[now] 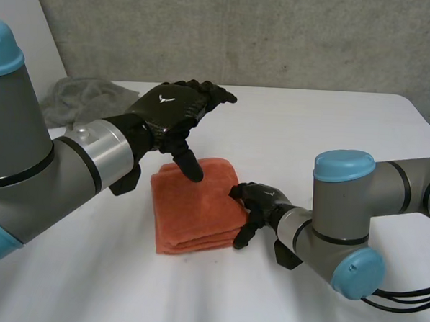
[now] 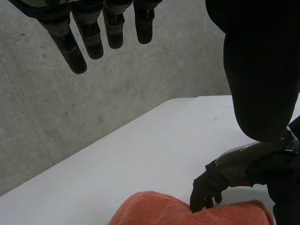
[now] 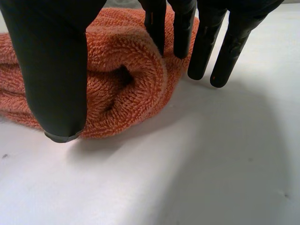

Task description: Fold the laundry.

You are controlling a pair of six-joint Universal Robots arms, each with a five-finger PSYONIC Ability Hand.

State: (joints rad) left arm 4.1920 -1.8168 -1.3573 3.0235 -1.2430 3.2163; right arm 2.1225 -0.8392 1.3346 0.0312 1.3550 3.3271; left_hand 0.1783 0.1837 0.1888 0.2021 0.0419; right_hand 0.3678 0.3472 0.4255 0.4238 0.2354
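Observation:
A folded orange towel (image 1: 194, 207) lies in the middle of the white table (image 1: 332, 131). My left hand (image 1: 171, 112) hovers over its far edge, open with fingers straight, the thumb pointing down onto the towel's top. In the left wrist view the towel (image 2: 187, 211) lies below the left hand (image 2: 93, 37), and the right hand (image 2: 220, 180) touches its edge. My right hand (image 1: 259, 206) is at the towel's right edge, low on the table. In its own wrist view the right hand (image 3: 56, 70) straddles the towel's rolled fold (image 3: 126, 70), fingers straight, two resting on the fold, thumb on the near side.
A crumpled grey cloth (image 1: 81, 100) lies at the table's back left, behind the left arm. A grey concrete wall (image 1: 279, 34) stands behind the table. Bare table spreads to the right and in front of the towel.

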